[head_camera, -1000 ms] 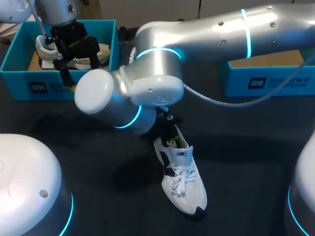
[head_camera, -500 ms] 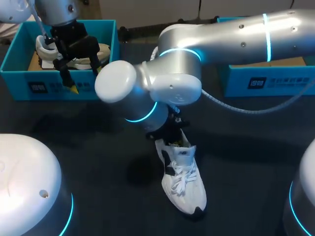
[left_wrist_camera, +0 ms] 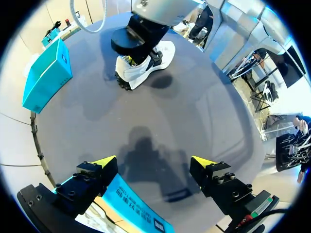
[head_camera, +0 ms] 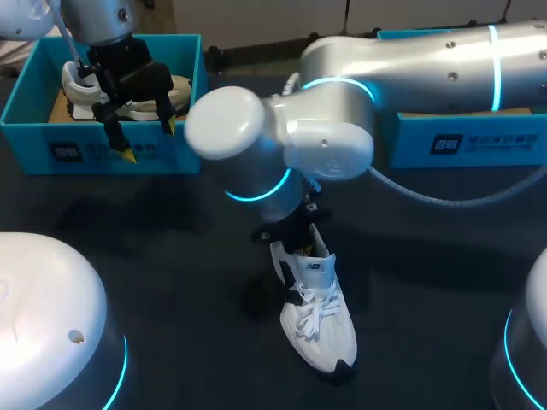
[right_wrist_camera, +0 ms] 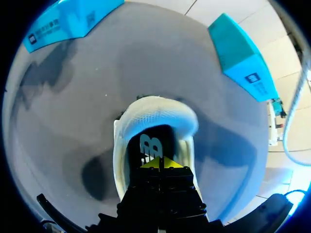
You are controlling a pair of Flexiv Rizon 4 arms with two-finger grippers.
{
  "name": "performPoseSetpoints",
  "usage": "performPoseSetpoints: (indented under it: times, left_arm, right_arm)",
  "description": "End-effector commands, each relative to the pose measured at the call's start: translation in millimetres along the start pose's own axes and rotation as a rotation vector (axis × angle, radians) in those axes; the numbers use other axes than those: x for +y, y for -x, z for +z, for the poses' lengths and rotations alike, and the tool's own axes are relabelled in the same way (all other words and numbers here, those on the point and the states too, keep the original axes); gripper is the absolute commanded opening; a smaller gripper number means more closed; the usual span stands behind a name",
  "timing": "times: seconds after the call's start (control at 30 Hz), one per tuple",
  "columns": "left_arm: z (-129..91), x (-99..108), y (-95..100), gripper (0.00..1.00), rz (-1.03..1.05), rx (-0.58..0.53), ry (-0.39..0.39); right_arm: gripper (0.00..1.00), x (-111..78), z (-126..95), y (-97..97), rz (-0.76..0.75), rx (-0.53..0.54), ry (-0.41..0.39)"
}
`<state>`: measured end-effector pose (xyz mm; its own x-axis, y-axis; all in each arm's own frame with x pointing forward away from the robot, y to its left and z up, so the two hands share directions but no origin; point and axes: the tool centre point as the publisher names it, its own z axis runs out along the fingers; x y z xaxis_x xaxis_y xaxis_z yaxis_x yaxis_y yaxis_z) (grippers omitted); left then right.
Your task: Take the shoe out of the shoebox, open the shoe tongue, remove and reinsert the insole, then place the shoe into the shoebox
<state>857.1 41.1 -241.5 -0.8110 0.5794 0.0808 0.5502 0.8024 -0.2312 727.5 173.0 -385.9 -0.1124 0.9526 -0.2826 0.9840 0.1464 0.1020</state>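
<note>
The dark worktop (head_camera: 171, 256) is crossed by the right arm (head_camera: 410, 68), which reaches past its middle. A teal shoebox (head_camera: 34, 154) sits far left and another box (head_camera: 479, 141) far right. The white shoe (head_camera: 320, 320) lies mid-worktop, outside both. The right gripper (right_wrist_camera: 159, 162) has its jaws pressed together inside the shoe's opening. The left gripper (head_camera: 149, 141) hangs over the shoebox's front wall, jaws wide.

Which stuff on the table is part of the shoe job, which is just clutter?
In the job: white shoe, on the table; right gripper, tips at its opening; left blue shoebox, probably its box.
Just there: second shoe inside that box; right blue box; left gripper, open, above that box's front wall.
</note>
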Motion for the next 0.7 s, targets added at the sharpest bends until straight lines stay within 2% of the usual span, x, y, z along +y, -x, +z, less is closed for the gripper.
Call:
performPoseSetpoints:
  times: [0.03,0.3,0.7]
  left_arm:
    - [0.1,0.7,0.6,1.0,0.001,0.002,0.0]
    - [0.1,0.7,0.6,1.0,0.001,0.002,0.0]
    - [0.1,0.7,0.6,1.0,0.001,0.002,0.0]
  right_arm:
    - [0.0,-1.6,19.0,6.9,-0.004,0.164,-0.029]
    - [0.0,-9.8,22.5,-3.4,0.0,0.183,-0.07]
    - [0.0,-11.6,-17.2,0.2,-0.038,0.16,-0.063]
